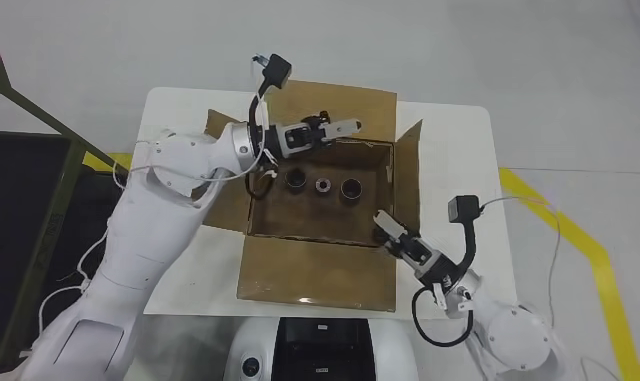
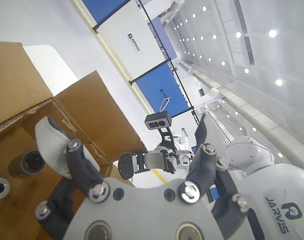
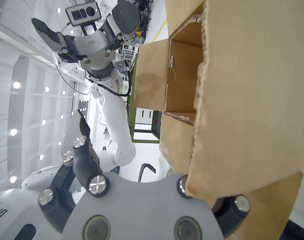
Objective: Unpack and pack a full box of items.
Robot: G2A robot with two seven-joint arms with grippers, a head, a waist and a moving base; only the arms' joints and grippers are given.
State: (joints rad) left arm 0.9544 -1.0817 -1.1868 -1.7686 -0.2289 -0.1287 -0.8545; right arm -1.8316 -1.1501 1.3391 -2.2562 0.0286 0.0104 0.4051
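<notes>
The left gripper point(image 1: 338, 126) had its jaws spread wide with nothing between them. In the left wrist view its white finger point(image 2: 52, 136) and its dark finger point(image 2: 204, 131) stood far apart. It hung over the far rim of the cardboard box point(image 1: 310, 276), at about 12 o'clock from the middle of the box, with its fingers pointing toward 3 o'clock.

The right gripper point(image 1: 386, 221) sat at about 4 o'clock from the middle of the box, at the near right corner of the opening. Its jaws stood apart. One finger point(image 3: 78, 128) was swung well out from the middle, and the other was hidden behind a cardboard flap point(image 3: 241, 88) that lay across that side of the gripper. I could not tell whether the hidden finger touched the cardboard.

The box stood open in the middle of the white table point(image 1: 460, 161), with its flaps folded outward at 12, 3, 6 and 9 o'clock. On its floor three short cylinders point(image 1: 324, 186) stood upright in a row running from 9 toward 3 o'clock. They lay in the far half of the box, just beside one another but apart. The outer two looked dark and hollow, and the middle one was bright metal with a small hole. The row was below the left gripper and well apart from the right one.

A yellow line point(image 1: 560, 221) ran across the floor at 3 o'clock from the table.
</notes>
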